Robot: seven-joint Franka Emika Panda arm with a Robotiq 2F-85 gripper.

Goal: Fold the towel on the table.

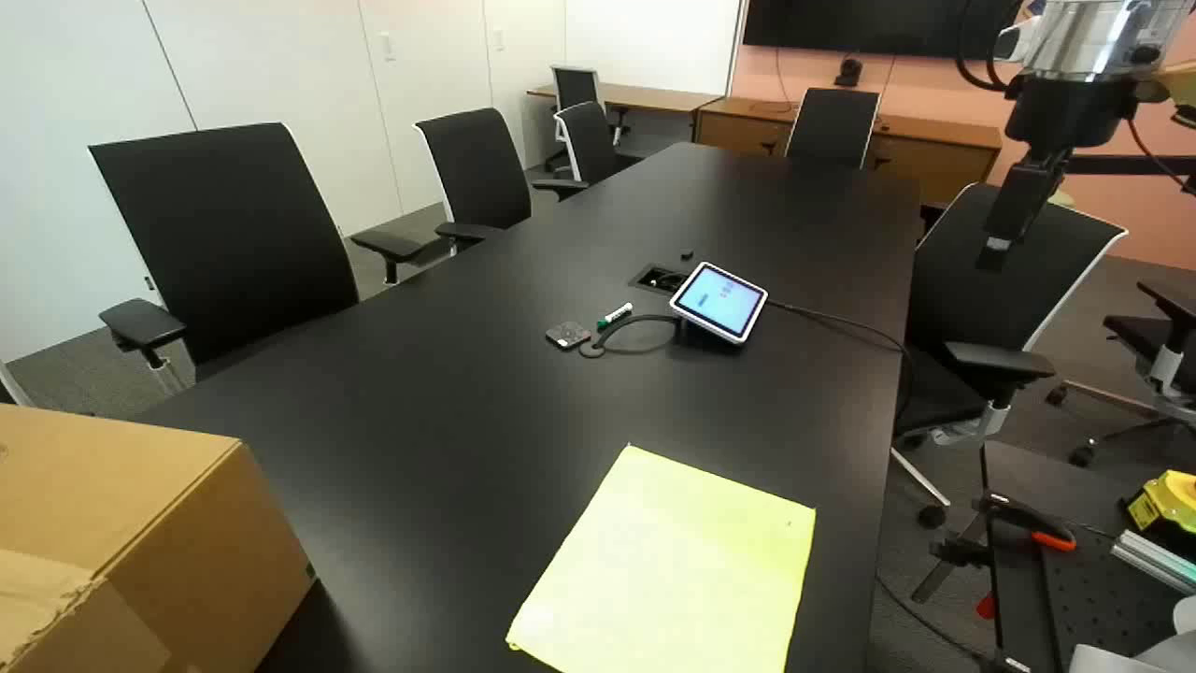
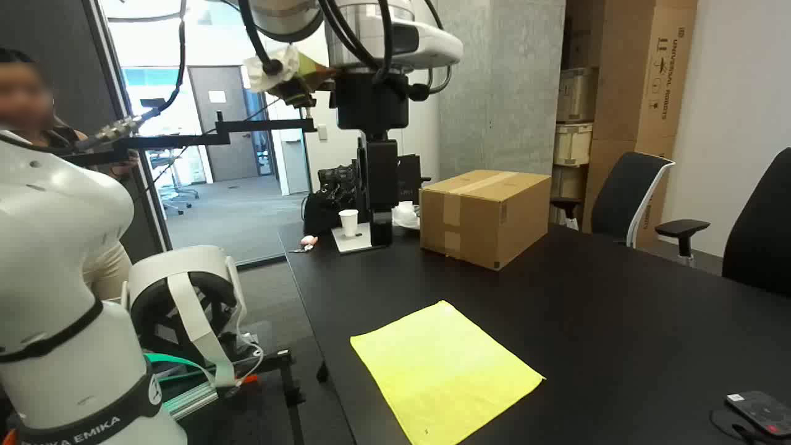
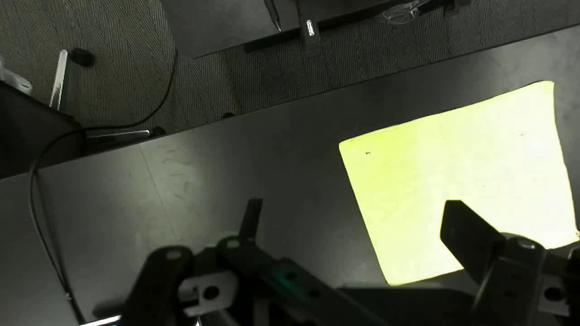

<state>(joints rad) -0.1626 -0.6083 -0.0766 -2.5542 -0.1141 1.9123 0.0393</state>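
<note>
- Nearest, in the wrist view, is the claw [image 3: 354, 200]; its two fingers [image 3: 471, 235] stand spread, with a wide gap between the tips, and one finger covers a part of the towel [image 3: 489, 167].
- The towel, yellow-green, lies flat and opened out on the black bench [image 3: 281, 176], near the long edge; the claw hangs higher, apart from it.
- In both exterior views a brown cardboard box [image 2: 485, 222] stands on the same bench; it is near the towel, but the two are apart.
- Farther along the bench, in an exterior view, a dark square pad [image 1: 568, 335] and a white marker [image 1: 617, 314] with a green end lie just beside each other.
- Near them is the tablet [image 1: 719, 301], which stands tilted and shows a lit face.
- Black chairs [image 1: 224, 234] are placed along both long sides, and one more is at the far end.
- The farthest is the wall [image 1: 934, 93], of pinkish colour; a large dark display [image 1: 860, 26] hangs on it, above the brown cabinets [image 1: 934, 154].
</note>
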